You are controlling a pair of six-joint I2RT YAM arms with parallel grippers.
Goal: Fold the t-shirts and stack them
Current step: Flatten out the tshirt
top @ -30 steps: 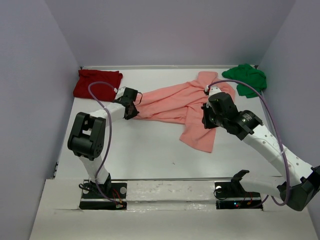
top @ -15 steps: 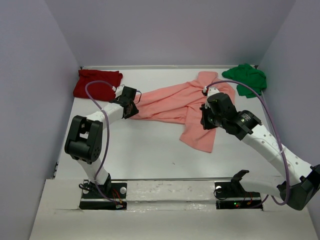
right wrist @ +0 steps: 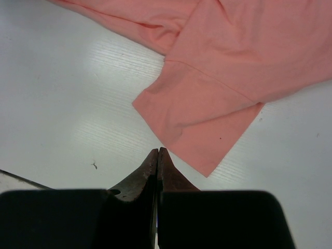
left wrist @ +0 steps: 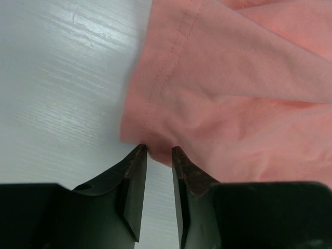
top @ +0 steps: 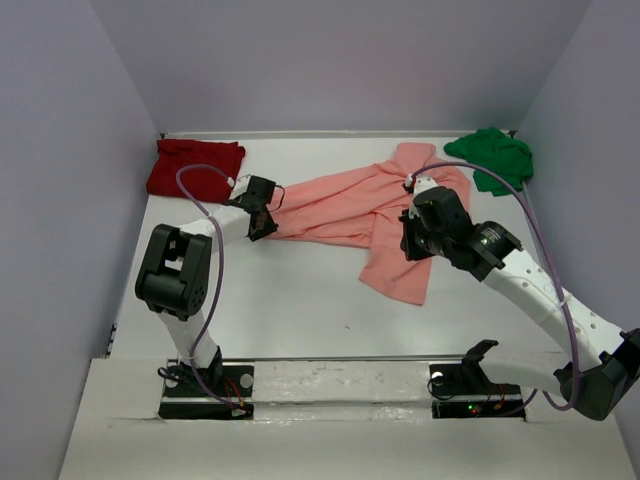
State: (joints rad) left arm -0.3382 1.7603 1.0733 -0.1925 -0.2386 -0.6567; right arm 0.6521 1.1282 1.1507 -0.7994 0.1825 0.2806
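The salmon-pink t-shirt [top: 345, 205] lies spread and rumpled across the middle of the table. In the left wrist view its stitched left corner [left wrist: 155, 111] sits just at my fingertips. My left gripper [top: 270, 226] [left wrist: 160, 149] stands open with a narrow gap, and the shirt's edge and white table show between the fingers. My right gripper [top: 407, 246] [right wrist: 157, 151] is shut on nothing and hovers over the table beside the shirt's lower flap [right wrist: 202, 124]. The dark red t-shirt [top: 195, 167] lies bunched at the back left. The bright green t-shirt [top: 492, 158] lies crumpled at the back right.
Pale walls close in the white table [top: 290, 300] at the back and on both sides. Both arm bases [top: 205, 385] stand on the near ledge. A purple cable [top: 540, 215] loops above the right arm.
The left arm's elbow swung out to the left and came back, with its gripper staying at the shirt's left end. The right gripper edged slightly left. The shirts lie as before.
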